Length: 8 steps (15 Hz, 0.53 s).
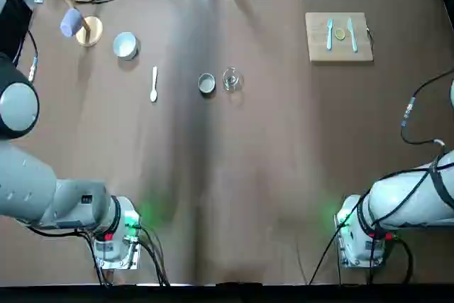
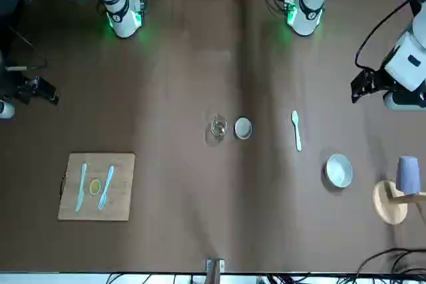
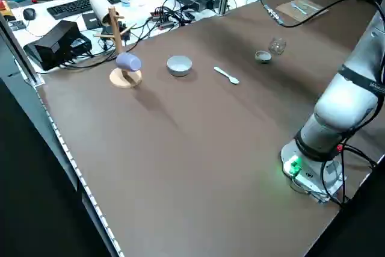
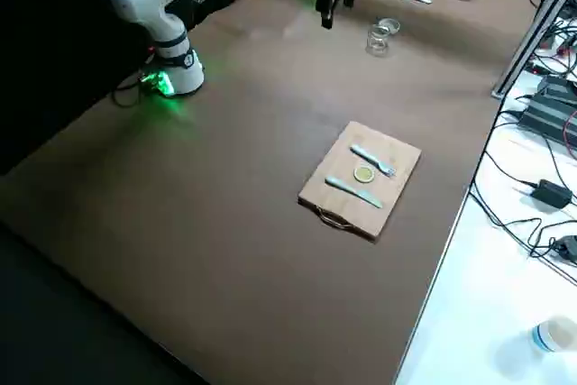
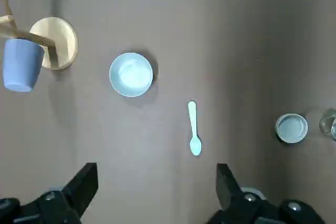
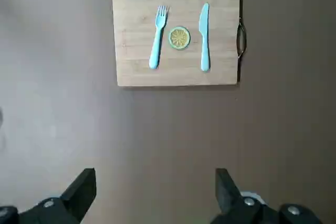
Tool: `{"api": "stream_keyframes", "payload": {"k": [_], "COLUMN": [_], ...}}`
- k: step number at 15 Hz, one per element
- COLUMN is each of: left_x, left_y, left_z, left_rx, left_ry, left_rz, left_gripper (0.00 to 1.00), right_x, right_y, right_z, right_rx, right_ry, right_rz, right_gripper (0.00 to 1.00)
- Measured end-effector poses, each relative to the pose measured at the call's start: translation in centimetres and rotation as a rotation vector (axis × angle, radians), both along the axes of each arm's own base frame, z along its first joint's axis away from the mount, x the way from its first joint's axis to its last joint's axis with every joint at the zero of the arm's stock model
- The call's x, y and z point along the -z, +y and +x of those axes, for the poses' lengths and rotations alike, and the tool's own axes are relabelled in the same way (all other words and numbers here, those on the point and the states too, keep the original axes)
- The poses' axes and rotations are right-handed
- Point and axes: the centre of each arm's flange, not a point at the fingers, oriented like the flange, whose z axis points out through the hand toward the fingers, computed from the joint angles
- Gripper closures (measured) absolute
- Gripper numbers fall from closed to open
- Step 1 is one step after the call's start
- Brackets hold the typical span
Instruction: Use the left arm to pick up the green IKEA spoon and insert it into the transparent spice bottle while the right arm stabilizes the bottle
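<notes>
High above the table, left gripper (image 5: pixel 152 192) hangs open-fingered.

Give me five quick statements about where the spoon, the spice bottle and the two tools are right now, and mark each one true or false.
1. The green spoon lies flat on the table, touching nothing else. True.
2. The spoon is already inside the transparent spice bottle. False: the bottle stands apart from it, with no spoon in it.
3. A grey round lid lies right beside the bottle. True.
4. The left tool is shut on the spoon. False: it is open, above the table, holding nothing.
5. The right tool grips the bottle. False: it is open, with the cutting board in its wrist view.
</notes>
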Motion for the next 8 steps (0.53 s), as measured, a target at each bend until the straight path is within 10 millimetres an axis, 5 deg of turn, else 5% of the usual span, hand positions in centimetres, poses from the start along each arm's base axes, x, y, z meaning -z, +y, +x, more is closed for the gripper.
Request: {"api": "stream_keyframes", "payload": {"k": [8], "left_x": [1.7], "left_y": [0.0], "left_z": [0.8], "left_rx": [-0.003], "left_ry": [0.026], "left_rz": [-0.001], "left_gripper": [0.01], "right_x": [0.2], "right_y": [0.2], "right_z": [-0.2], "right_rx": [0.000], "right_ry": [0.021], "right_rz": [0.002], "right_gripper": [0.00]}}
